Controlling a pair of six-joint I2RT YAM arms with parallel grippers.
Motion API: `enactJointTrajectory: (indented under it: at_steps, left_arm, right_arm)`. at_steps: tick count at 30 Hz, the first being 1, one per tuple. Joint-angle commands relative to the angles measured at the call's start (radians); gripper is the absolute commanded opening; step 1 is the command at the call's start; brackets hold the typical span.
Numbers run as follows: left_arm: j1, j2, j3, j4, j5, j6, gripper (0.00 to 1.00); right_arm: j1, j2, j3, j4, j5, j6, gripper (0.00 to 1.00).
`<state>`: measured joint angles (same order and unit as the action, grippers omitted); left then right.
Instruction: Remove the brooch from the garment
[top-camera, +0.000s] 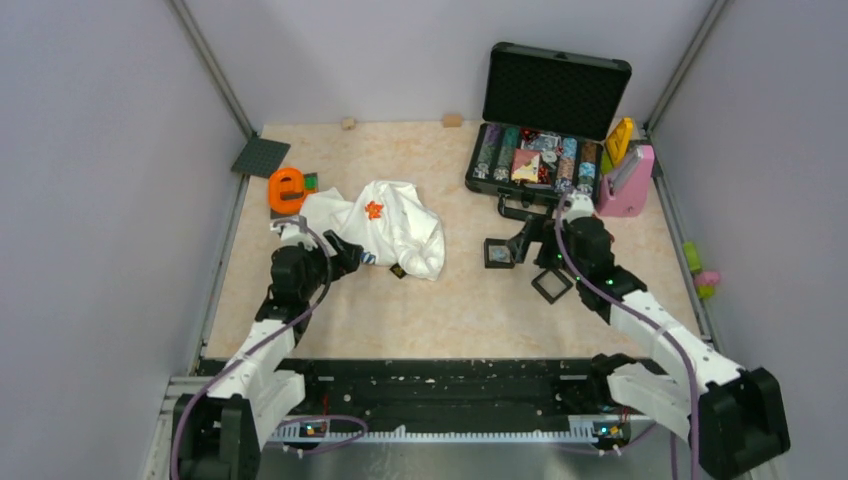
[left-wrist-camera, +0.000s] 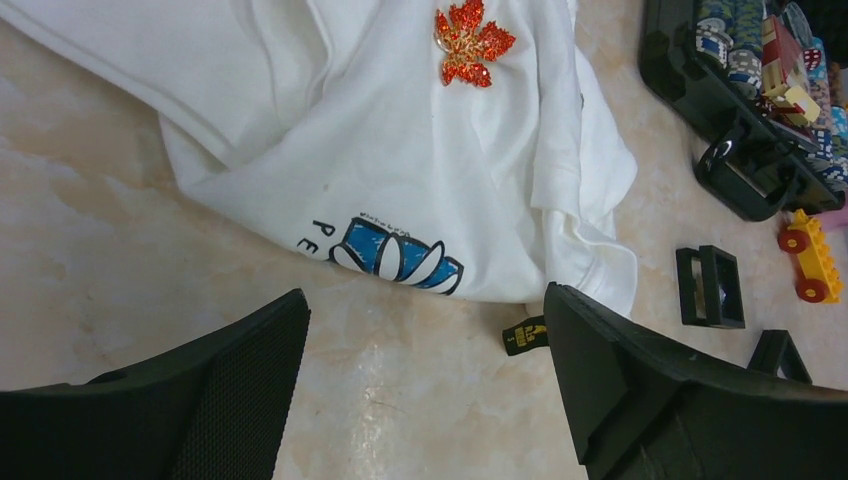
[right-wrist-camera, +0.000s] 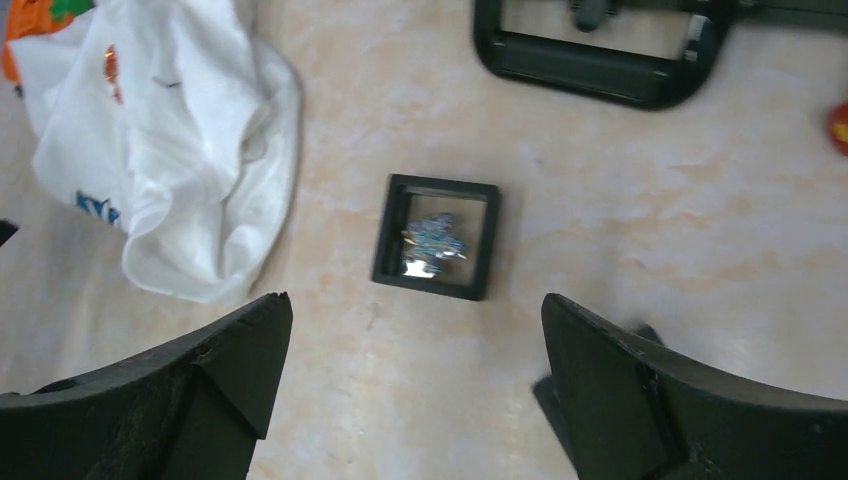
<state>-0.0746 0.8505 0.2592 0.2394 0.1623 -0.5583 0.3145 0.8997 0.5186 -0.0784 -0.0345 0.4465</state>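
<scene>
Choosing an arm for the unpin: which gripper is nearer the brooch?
Left. The left gripper sits open at the garment's near edge, short of the brooch. The right gripper is open by a small black frame box, beyond the garment's right side.

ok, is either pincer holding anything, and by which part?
Nothing is held. Left pincer open beside the shirt; the brooch sits on it, untouched. Right pincer open above a black frame.

Bright even overhead light — soft shadows; right wrist view slightly blurred.
</scene>
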Motion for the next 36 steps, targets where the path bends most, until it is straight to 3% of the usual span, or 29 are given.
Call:
enactJointTrajectory:
  at_steps: [1, 5, 9, 16, 26, 28, 31, 33, 35, 36]
  left_arm:
    - [0.003, 0.078, 0.112, 0.056, -0.006, 0.013, 0.9]
    - [0.005, 0.125, 0.155, 0.03, -0.103, 0.026, 0.9]
    - [0.032, 0.167, 0.19, 0.026, -0.102, 0.003, 0.91]
    - [0.049, 0.259, 0.263, -0.002, -0.153, 0.022, 0.9]
    - [0.067, 0.474, 0.342, 0.002, -0.035, 0.034, 0.82]
    - [0.068, 0.514, 0.369, -0.01, -0.003, 0.052, 0.71]
    - [0.068, 0.572, 0.444, -0.092, 0.025, 0.079, 0.67]
    - [0.068, 0.611, 0.475, -0.138, 0.038, 0.084, 0.67]
    - [0.068, 0.636, 0.488, -0.149, 0.062, 0.101, 0.58]
    - [0.068, 0.644, 0.492, -0.156, 0.075, 0.101, 0.53]
  right_arm:
    - [0.149, 0.144, 0.118, 0.175, 0.027, 0.01, 0.99]
    - [0.292, 0.326, 0.225, 0.232, 0.043, 0.027, 0.98]
    - [0.404, 0.532, 0.362, 0.272, 0.081, 0.009, 0.98]
    - [0.453, 0.8, 0.567, 0.291, 0.026, -0.002, 0.94]
    - [0.491, 1.017, 0.721, 0.231, -0.008, -0.057, 0.9]
    - [0.492, 1.033, 0.725, 0.214, 0.002, -0.051, 0.8]
    - [0.491, 1.025, 0.687, 0.238, 0.022, -0.037, 0.57]
    - [0.491, 0.997, 0.634, 0.262, 0.03, -0.031, 0.26]
    - [0.492, 0.959, 0.585, 0.269, 0.062, -0.029, 0.0]
    - [0.492, 0.937, 0.557, 0.272, 0.073, -0.029, 0.0]
